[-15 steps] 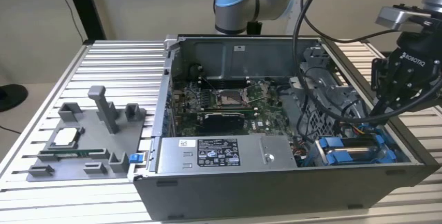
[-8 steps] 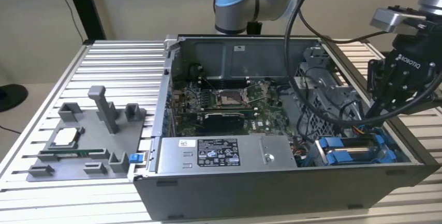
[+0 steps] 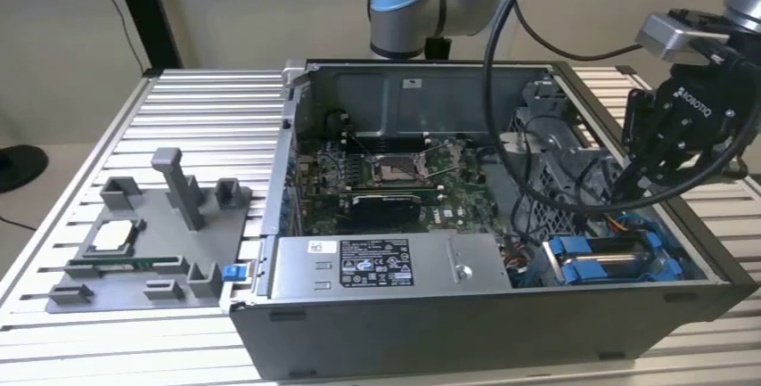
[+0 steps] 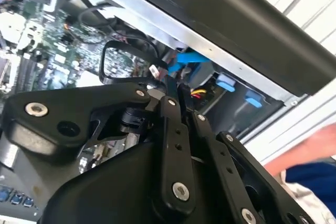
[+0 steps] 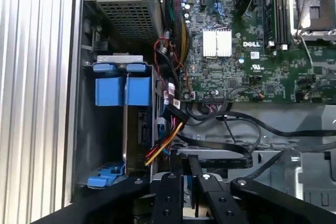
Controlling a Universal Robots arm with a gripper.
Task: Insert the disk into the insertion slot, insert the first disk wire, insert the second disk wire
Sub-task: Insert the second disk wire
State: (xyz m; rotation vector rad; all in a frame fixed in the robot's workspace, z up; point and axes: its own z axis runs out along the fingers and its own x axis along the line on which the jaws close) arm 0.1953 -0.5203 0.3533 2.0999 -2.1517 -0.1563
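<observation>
The disk (image 5: 137, 129) stands in its bright blue frame (image 5: 119, 90) inside the insertion slot (image 3: 612, 261), at the case's front corner on the exterior view's right. My gripper (image 3: 626, 192) hangs just above the slot's inner end, among the cables. In both wrist views its black fingers (image 5: 176, 182) press together. A blue disk wire (image 4: 185, 59) leads out from the fingertips (image 4: 169, 90) toward the bay. A yellow, red and black wire bundle with a black plug (image 5: 176, 114) lies against the disk's end, just ahead of the gripper (image 5: 185, 163).
The open computer case (image 3: 476, 332) lies on a slatted metal table (image 3: 202, 110). A silver power supply box (image 3: 380, 266) sits beside the slot, the motherboard (image 3: 393, 181) behind it. Thick black cables (image 3: 535, 190) loop over the case. A grey fixture plate (image 3: 143, 243) lies on the exterior view's left.
</observation>
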